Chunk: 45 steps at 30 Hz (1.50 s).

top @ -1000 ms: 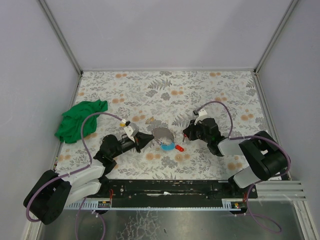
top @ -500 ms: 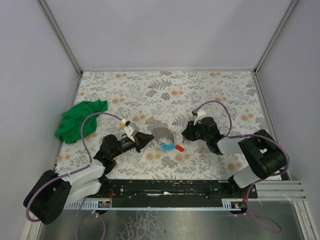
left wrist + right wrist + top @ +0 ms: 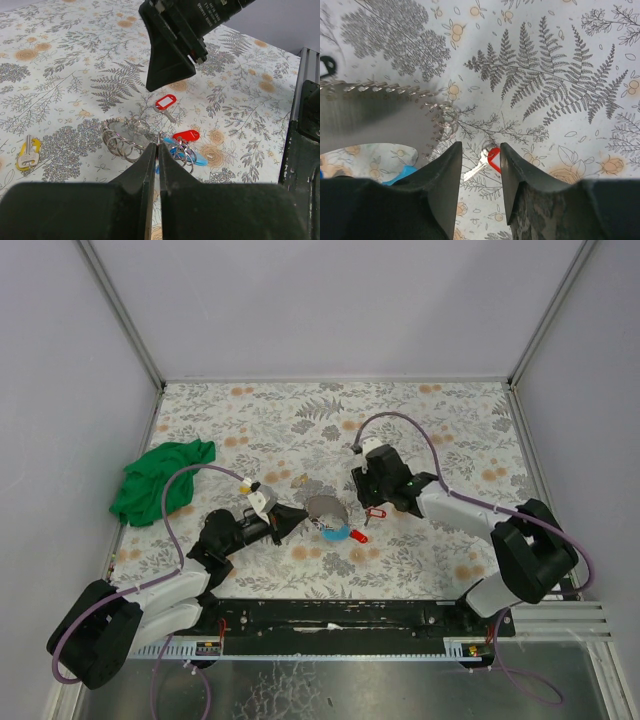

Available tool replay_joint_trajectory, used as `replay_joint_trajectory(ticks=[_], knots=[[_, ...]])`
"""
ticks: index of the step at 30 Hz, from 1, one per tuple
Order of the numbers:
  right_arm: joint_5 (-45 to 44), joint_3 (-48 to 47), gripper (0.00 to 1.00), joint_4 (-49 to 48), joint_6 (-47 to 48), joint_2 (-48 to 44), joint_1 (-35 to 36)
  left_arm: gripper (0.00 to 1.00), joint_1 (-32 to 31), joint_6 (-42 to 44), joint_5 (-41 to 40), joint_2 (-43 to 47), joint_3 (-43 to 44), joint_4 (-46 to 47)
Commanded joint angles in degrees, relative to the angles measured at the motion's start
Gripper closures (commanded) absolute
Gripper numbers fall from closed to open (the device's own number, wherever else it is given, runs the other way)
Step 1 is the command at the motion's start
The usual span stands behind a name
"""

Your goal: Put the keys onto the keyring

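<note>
Keys with red and blue tags sit bunched at the keyring on the floral surface. Clenched left fingers pinch its wire. Just beside, another red-tagged key lies flat between the parted right fingers, which hold nothing.

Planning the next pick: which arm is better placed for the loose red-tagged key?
Right. The right fingers stand open above the red-tagged key; the left fingers are shut on the keyring.
</note>
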State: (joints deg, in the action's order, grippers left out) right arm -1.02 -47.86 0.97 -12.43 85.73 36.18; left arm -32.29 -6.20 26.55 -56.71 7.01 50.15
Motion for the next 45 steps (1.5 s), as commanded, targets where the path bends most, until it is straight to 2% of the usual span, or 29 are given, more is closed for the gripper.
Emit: replay_joint_trajectory(ticks=[1,7,16,39,45], knots=[[-9.59,-8.21,0.58,15.92,4.04,4.38,3.79,1.0,0.21,-0.31,-0.85,0.58,1.1,4.1],[-14.59,-17.98,0.62,26.0,4.68,12.93,7.64,1.0,0.21,-0.31,-0.93,0.61,1.08,4.12],[-20.09,-24.16,0.68,29.99,5.14,20.52,10.18,1.0,0.17,-0.31,-0.95,0.89,1.04,4.05],[-22.0,-26.1,0.78,31.39,5.38,25.15,11.36,1.0,0.21,-0.22,-0.8,0.86,1.04,4.1],[-22.58,-26.11,0.86,31.46,5.4,25.73,11.32,1.0,0.19,-0.27,-0.77,0.98,1.06,4.08]])
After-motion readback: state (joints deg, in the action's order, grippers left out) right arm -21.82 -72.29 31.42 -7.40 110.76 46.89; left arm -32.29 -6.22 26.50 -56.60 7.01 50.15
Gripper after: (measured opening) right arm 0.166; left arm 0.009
